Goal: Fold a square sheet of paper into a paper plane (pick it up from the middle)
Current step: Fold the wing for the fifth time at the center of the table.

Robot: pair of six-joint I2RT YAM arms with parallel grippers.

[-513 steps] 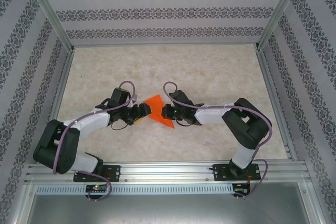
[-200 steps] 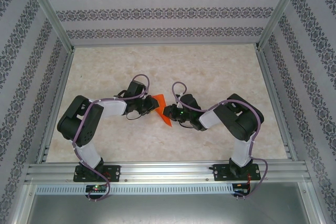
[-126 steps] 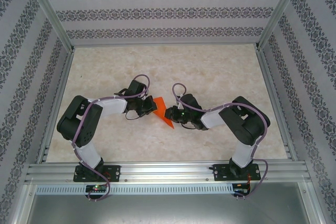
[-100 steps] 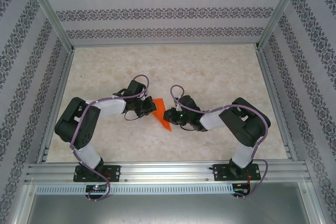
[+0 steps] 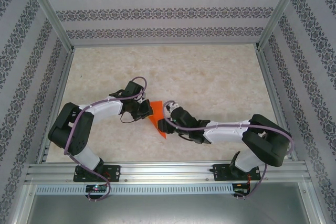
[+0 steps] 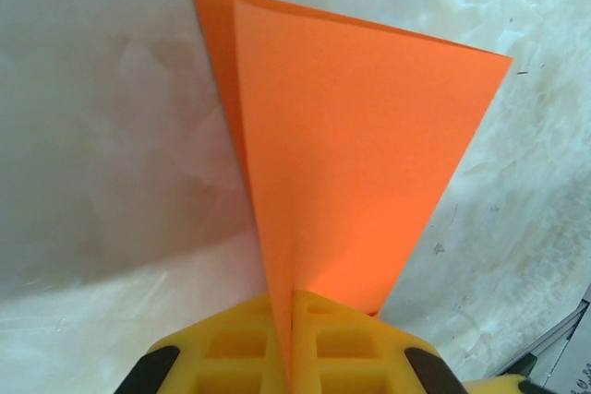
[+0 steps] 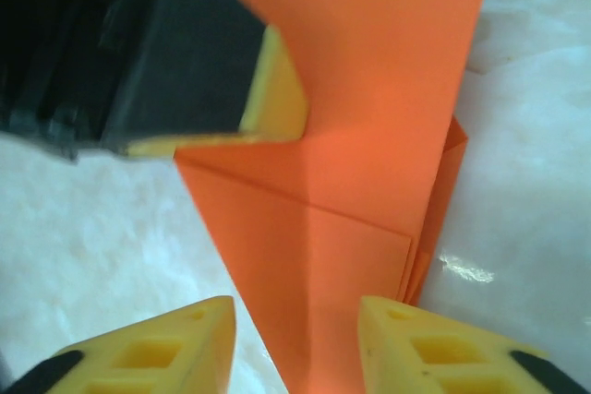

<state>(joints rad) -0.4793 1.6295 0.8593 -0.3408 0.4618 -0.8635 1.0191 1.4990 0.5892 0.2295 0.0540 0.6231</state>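
My left hand (image 6: pixel 293 357) was pinched fully closed on the orange sheet (image 6: pixel 342 154), with no gap between its yellow pads. The sheet was already folded into a tapering wedge of several layers. It stood out from the left hand on edge, with its shadow falling on the pale counter (image 6: pixel 102 136) below. I could not tell whether its lower edge touched the counter.

From overhead, the orange sheet (image 5: pixel 156 121) sat just past the left hand (image 5: pixel 144 109). My right hand (image 5: pixel 164 125) was on the far side of the sheet from the left hand, very close in. On the right wrist camera, my right hand (image 7: pixel 295 348) was open, with its two pads apart on either side of the narrow end of the sheet (image 7: pixel 369 136). It was gripping nothing, and one finger of the left hand (image 7: pixel 203 71) pressed on the sheet further up.

I judged this paper to be very light and limp, and easy to dent for good. A hard squeeze would leave a crease, and the stacked layers could slide over each other. The single-layer corners farthest from the left hand would simply bend away. I would take hold on the folded ridge, where the layers stiffen each other, with the pads flat across it and a gentle grip.
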